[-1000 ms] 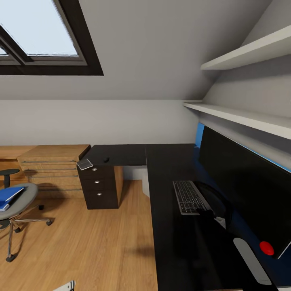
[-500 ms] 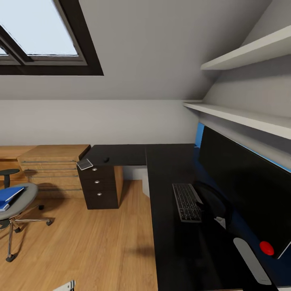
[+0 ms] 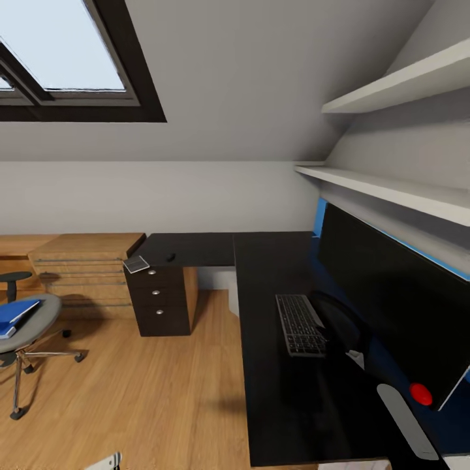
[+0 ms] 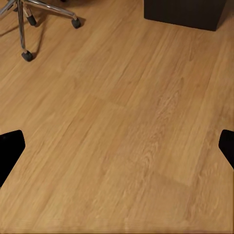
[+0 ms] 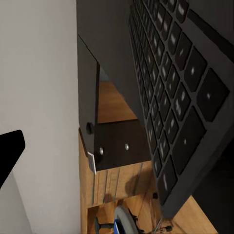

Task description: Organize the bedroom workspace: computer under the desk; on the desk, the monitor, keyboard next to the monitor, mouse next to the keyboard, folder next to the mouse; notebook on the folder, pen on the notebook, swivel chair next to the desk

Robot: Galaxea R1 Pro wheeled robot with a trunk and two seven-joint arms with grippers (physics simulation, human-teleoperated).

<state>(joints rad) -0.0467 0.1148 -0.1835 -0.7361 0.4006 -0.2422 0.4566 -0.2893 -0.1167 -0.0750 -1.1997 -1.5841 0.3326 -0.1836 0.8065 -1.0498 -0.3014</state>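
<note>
The black desk [image 3: 274, 274] carries the wide monitor [image 3: 391, 300] and, lying beside it, the dark grey keyboard [image 3: 299, 324]. The black mouse [image 3: 171, 257] and grey notebook [image 3: 136, 264] rest on the desk's far wing. At the left stands the swivel chair [image 3: 29, 323] with the blue folder [image 3: 14, 314] on its seat. My right gripper [image 5: 117, 146] is open close against the keyboard [image 5: 180, 87], which hides one finger. My left gripper [image 4: 117, 146] hangs open over the bare floor. The computer and pen are out of view.
A black three-drawer cabinet [image 3: 160, 300] stands under the desk's far wing, with a light-wood drawer chest [image 3: 85, 267] to its left. White shelves [image 3: 391, 189] run above the monitor. Oak floor [image 3: 143, 391] lies between the chair and the desk.
The keyboard has swung its near end to the left and now lies straighter along the desk. The whole head view has shifted slightly.
</note>
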